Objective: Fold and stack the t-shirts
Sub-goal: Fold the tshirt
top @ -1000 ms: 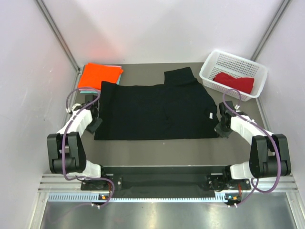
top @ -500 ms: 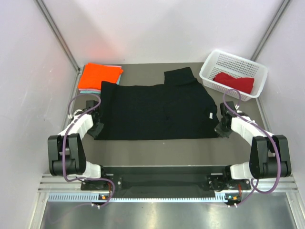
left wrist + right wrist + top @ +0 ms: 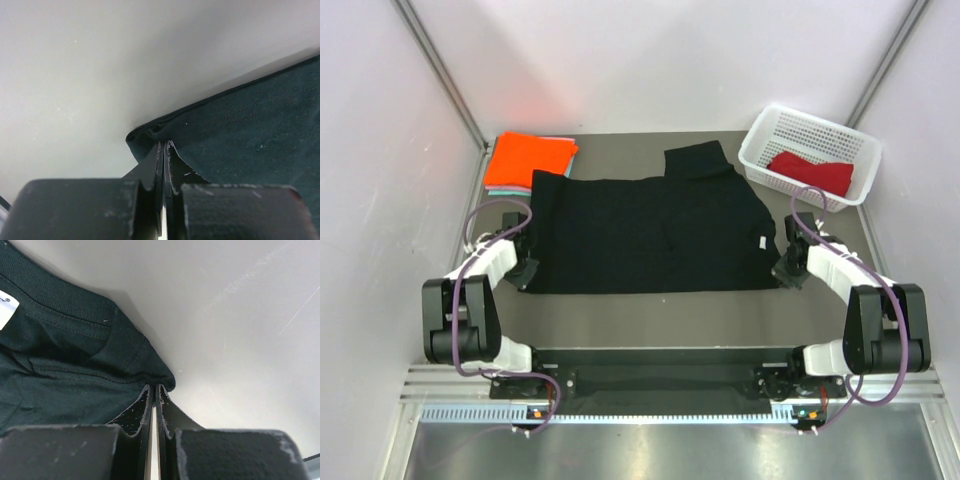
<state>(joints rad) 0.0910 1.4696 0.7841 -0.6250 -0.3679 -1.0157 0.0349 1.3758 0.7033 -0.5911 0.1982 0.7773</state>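
the left gripper (image 3: 164, 146) and right gripper (image 3: 154, 388) are each pinching a near corner of the black t-shirt (image 3: 650, 235), jaws pressed together, apparently on cloth, for pulling the near edge straight.

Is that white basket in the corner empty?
No, a dark red shirt lies inside the white basket.

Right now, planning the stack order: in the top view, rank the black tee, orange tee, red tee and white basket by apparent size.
1. black tee
2. white basket
3. orange tee
4. red tee, bunched inside the basket
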